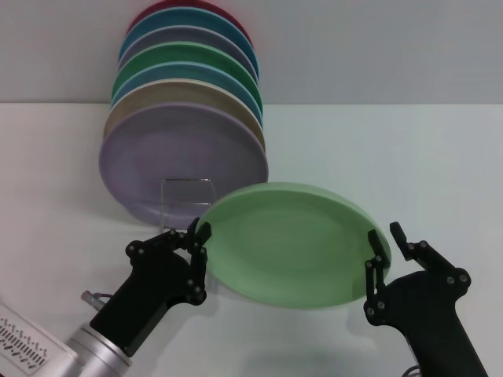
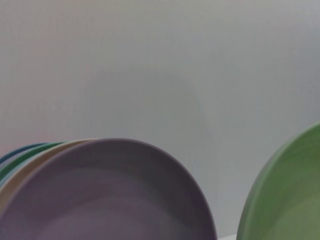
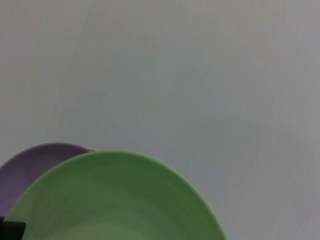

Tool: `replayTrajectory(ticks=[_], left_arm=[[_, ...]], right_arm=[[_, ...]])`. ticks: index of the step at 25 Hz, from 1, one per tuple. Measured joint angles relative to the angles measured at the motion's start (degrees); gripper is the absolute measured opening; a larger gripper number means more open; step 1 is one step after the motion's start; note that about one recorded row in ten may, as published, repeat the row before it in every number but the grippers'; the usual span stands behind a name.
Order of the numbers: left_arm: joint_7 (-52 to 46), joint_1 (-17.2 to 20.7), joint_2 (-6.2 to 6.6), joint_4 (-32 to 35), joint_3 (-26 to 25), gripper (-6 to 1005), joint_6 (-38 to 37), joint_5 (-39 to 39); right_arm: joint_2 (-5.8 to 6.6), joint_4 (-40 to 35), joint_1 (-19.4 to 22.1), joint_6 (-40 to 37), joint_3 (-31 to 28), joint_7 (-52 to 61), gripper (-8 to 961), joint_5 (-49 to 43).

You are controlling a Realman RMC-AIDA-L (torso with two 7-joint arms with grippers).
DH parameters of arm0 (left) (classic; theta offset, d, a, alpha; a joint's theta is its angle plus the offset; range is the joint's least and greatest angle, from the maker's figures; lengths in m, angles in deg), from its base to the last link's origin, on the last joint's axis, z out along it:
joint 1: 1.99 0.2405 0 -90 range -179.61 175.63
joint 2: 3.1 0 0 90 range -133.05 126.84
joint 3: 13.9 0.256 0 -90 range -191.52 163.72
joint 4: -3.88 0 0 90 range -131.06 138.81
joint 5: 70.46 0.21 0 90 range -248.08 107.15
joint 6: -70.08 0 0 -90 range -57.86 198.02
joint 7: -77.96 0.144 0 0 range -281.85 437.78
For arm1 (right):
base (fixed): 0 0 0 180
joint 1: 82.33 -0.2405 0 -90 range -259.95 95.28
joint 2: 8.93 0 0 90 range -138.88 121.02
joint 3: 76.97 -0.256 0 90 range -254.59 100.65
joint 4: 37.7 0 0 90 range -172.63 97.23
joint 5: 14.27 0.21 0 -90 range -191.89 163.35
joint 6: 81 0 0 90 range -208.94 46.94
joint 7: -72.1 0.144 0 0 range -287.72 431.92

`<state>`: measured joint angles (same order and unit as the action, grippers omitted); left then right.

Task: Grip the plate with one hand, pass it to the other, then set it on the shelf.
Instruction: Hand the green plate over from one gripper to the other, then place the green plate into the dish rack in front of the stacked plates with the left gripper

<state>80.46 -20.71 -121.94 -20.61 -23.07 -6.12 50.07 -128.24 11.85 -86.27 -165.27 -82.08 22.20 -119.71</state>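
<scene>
the light green plate (image 1: 295, 243) is up in the air above the white tabletop (image 1: 409, 157), tipped a little, in the middle between the two arms. the left pincer (image 1: 199, 233) is at the plate's left edge and its fingers look pressed onto the rim there. the right pincer (image 1: 390, 242) is at the plate's right edge; one finger is by the rim and the other stands off to the side, so it looks spread and not pinching. i think this is the hand-over step: one hand has the plate and the other is right beside it, so the pass looks about done or close to done. the last part is left, because the plate is not on the shelf yet. the shelf (image 1: 187, 203) is a small clear rack on the tabletop, just behind the plate's left edge and in front of the lilac plate (image 1: 177, 161). i cannot see anything sitting in its front loop. behind it a row of plates (image 1: 189, 71) stands on edge, leaning one on the next: lilac in front, then tan, blue, dark green and more, with a red one at the back. in the left wrist view the lilac plate fills the low part and the green plate peeks in at the side.
</scene>
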Motion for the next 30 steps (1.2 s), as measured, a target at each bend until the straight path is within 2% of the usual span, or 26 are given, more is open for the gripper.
replayTrajectory(ticks=[4, 9, 12, 16, 20, 22, 30], left_arm=[[-0.3, 0.4, 0.1, 0.2, -0.6, 47, -0.6, -0.1], [-0.4, 1.9, 0.32, 0.5, -2.4, 50, -3.4, -0.2], [-0.9, 3.6, 0.77, 0.6, -4.2, 53, -7.6, 0.0], [-2.9, 4.7, 1.11, 1.1, -4.9, 55, -11.9, 0.0], [-5.0, 5.2, 0.98, 2.9, -7.9, 58, -15.8, -0.1], [-5.3, 4.7, 0.88, 3.7, -11.0, 60, -16.4, 0.0], [-5.2, 1.9, 0.73, 6.5, -15.1, 65, -16.3, 0.0]], right_arm=[[0.04, 0.0, 0.0, -0.2, 0.0, 0.1, 133, 0.0], [0.31, 0.3, -0.1, -1.5, 1.2, 1.1, 297, -0.2], [0.42, 0.2, -0.8, -3.8, 3.6, 2.4, 296, -0.3], [0.38, -0.2, -1.2, -3.9, 4.0, 2.4, 296, -0.2], [0.23, -1.3, -1.7, -3.5, 4.2, 2.6, 295, 0.0], [0.2, -1.8, -2.0, -3.3, 4.4, 2.7, 295, 0.1], [0.12, -2.4, -2.2, -3.0, 4.4, 2.9, 295, 0.3]])
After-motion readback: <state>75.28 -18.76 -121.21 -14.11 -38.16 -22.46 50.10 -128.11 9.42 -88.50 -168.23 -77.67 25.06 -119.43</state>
